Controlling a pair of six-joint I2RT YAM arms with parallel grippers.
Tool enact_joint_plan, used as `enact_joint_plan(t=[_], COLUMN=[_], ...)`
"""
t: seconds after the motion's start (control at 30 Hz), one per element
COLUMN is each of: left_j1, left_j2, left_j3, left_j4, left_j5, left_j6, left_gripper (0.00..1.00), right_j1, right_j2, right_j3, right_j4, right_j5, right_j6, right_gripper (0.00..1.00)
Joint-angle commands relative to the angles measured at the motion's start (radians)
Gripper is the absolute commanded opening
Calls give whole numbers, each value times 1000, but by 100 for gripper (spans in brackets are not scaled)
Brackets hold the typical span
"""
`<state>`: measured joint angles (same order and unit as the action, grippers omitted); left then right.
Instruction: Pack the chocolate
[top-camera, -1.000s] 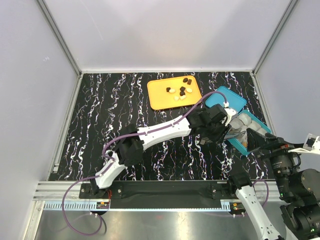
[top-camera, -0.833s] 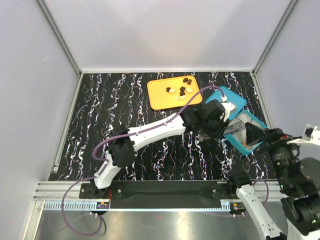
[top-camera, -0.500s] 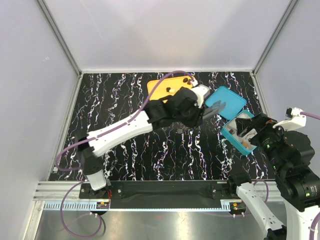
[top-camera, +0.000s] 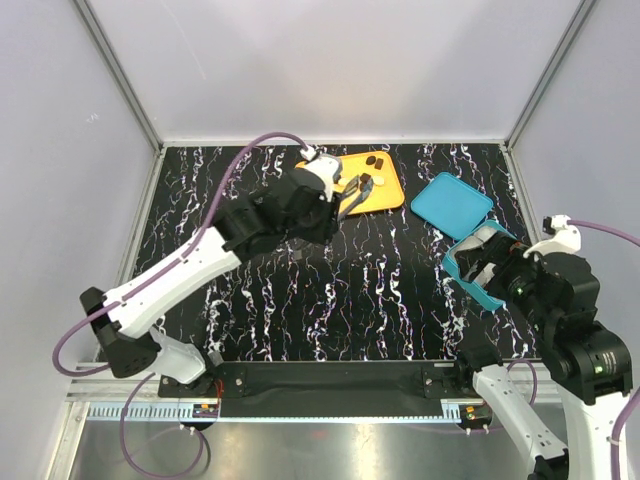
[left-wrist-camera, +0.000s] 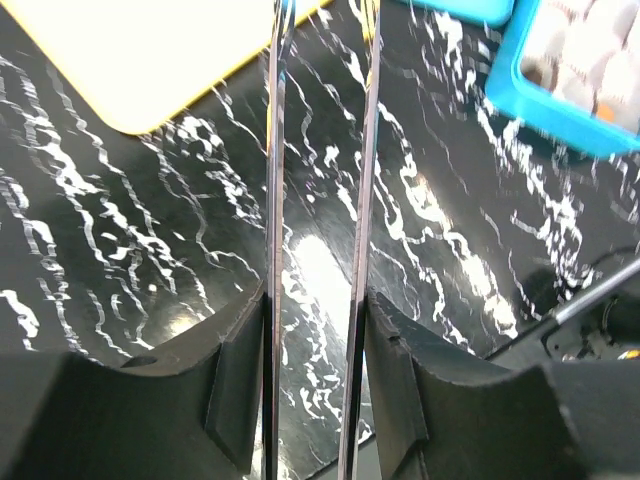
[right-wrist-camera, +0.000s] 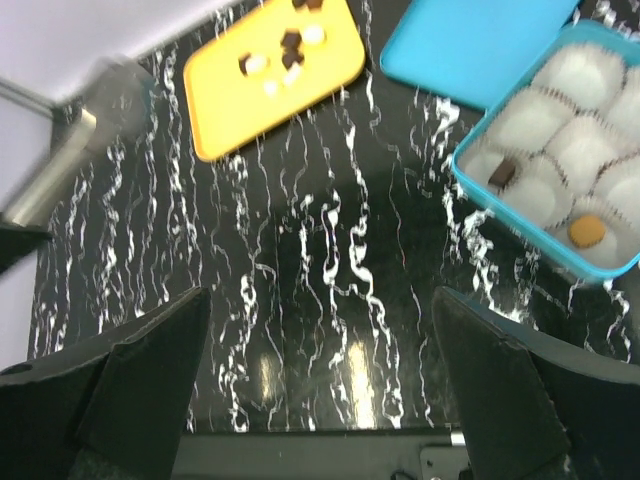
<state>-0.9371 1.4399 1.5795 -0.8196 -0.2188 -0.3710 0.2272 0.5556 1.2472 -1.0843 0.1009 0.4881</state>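
Hovering over the middle of the orange tray (top-camera: 386, 192), the left hand (top-camera: 358, 188) is slightly parted and empty; the right hand (right-wrist-camera: 320, 300), well right of the tray, gapes empty. Chocolate (top-camera: 375, 160) lies on the tray: light, small, likely easily marred; pinch one gently across its sides.

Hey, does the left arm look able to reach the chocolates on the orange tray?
Probably yes: the left hand hovers over the orange tray, and the chocolates lie uncovered just past it, nothing between.
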Motion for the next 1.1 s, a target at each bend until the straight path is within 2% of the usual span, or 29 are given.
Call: enact_joint_plan(t=[0.0,0.43,0.7,0.87,1.07], left_j1=[38,211,259,277,305], left_j2=[-61,33,223,385,468], left_j3=[10,17,46,155,195], left_j4=[39,109,197,188,244], left_j5=[-28,24,10,-47,25], left_j6=[4,50,96,159,182], left_gripper=[45,45,45,45,44], right_j1=[4,4,3,4,4], right_j2=[15,35,41,10,27], right_j3=[-17,-38,-46,-26,31], right_j4=[-19,-35,-54,-61,-72], right_j5=[-38,-84,-98,-76,-58], right_j6=[7,41,59,89,89], right_gripper=[100,100,100,100,100])
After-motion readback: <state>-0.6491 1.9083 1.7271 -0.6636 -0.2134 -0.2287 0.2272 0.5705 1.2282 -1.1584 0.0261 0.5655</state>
